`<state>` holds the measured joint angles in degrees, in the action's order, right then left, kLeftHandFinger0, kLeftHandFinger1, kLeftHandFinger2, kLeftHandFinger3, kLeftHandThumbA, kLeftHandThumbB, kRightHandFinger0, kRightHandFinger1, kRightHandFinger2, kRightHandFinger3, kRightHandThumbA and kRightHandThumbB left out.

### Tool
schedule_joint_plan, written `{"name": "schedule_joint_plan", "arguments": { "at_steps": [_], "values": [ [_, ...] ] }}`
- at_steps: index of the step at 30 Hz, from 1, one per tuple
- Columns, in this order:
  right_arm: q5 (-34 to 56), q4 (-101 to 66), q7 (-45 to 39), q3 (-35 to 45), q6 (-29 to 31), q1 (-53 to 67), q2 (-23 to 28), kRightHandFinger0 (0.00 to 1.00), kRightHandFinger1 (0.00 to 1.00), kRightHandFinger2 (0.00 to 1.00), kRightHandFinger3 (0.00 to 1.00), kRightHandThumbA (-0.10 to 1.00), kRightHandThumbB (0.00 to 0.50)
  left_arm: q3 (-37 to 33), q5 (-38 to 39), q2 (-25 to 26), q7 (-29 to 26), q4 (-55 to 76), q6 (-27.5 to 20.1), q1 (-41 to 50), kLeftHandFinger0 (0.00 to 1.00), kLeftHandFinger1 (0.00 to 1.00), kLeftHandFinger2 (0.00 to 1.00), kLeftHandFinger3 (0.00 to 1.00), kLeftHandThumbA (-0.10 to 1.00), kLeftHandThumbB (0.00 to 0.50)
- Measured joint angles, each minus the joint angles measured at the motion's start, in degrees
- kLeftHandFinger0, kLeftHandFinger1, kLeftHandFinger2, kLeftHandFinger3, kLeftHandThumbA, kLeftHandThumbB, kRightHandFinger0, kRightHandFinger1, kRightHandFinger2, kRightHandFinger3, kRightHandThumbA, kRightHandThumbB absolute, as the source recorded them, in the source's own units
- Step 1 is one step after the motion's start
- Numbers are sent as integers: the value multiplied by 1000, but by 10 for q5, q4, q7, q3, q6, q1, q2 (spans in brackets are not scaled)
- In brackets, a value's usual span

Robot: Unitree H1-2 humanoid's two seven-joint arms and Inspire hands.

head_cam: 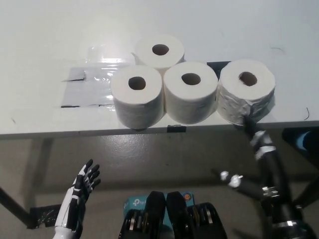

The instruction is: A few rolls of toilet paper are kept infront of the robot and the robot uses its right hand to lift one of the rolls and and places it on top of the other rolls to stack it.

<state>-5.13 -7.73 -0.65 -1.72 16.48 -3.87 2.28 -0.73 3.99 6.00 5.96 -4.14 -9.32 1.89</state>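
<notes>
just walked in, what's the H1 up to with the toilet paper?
Four white toilet paper rolls stand upright on the white table: three in a front row, one behind. The black right hand reaches the front of the rightmost roll at the table edge; it has not left the table. Nothing is stacked yet. The white left hand rests open, low beside the table.

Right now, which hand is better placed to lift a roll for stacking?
The right hand: it already reaches the front of the rightmost roll at the table edge. The left hand hangs open below the table, well away from every roll.
</notes>
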Motion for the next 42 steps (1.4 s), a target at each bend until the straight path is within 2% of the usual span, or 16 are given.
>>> {"name": "schedule_joint_plan", "arguments": {
  "at_steps": [1,3,4,7,8,10,11,12,13,17,19,25,27,32,37,42],
  "values": [
    [0,-22,3,10,0,2,0,1000,1000,1000,1000,950,147,-2,0,0,0,0,0,-2,1000,1000,1000,1000,1000,159],
    [2,-63,7,31,-3,4,2,1000,1000,1000,1000,946,143,-5,-1,-1,0,0,0,-4,1000,1000,1000,1000,1000,158],
    [3,-93,10,48,-8,2,4,1000,1000,1000,1000,897,162,-7,-2,-1,0,0,0,-5,1000,1000,1000,1000,1000,159],
    [14,-150,14,81,-27,-13,18,1000,1000,1000,1000,900,179,-12,-3,-1,0,0,0,-7,1000,1000,1000,1000,1000,167],
    [18,-167,15,94,-38,-28,31,1000,1000,1000,1000,885,168,-13,-4,-1,0,0,0,-7,1000,1000,1000,1000,1000,166],
    [23,-181,14,113,-64,-62,61,1000,1000,1000,1000,958,137,-15,-5,-1,0,0,1,-7,1000,1000,1000,1000,1000,164],
    [24,-182,14,118,-74,-77,75,1000,1000,1000,1000,932,186,-16,-5,-1,0,0,1,-7,1000,1000,1000,1000,1000,173],
    [25,-182,12,124,-91,-100,100,1000,1000,1000,1000,931,182,-17,-6,-2,0,0,1,-7,1000,1000,1000,1000,1000,173],
    [26,-180,9,127,-104,-116,118,1000,1000,1000,1000,1000,186,-17,-6,-2,0,0,1,-7,1000,1000,1000,1000,1000,172],
    [27,-148,-9,122,-153,-175,184,1000,1000,1000,1000,987,286,-18,-6,-2,0,-2,1,-7,1000,1000,1000,1000,1000,163],
    [27,-122,-22,113,-176,-203,209,1000,1000,1000,1000,955,267,-18,-6,-2,0,-3,2,-7,1000,1000,1000,1000,1000,164],
    [23,37,-87,34,-248,-341,284,1000,1000,1000,1000,923,330,-18,-6,-3,0,-4,3,-7,1000,1000,1000,1000,1000,154],
    [18,95,-107,4,-262,-384,294,1000,1000,1000,1000,897,324,-18,-6,-3,0,-5,3,-7,1000,1000,1000,1000,1000,147],
    [6,235,-165,-75,-292,-475,298,1000,1000,1000,1000,979,311,-18,-6,-3,0,-5,3,-7,1000,1000,1000,1000,1000,149],
    [-13,374,-227,-162,-307,-546,296,1000,1000,1000,1000,938,301,-18,-6,-2,0,-5,3,-7,1000,1000,1000,1000,1000,152],
    [-30,481,-287,-235,-313,-603,294,1000,1000,1000,1000,973,310,-18,-6,-3,0,-5,3,-7,1000,1000,1000,1000,1000,145]
  ]
}}
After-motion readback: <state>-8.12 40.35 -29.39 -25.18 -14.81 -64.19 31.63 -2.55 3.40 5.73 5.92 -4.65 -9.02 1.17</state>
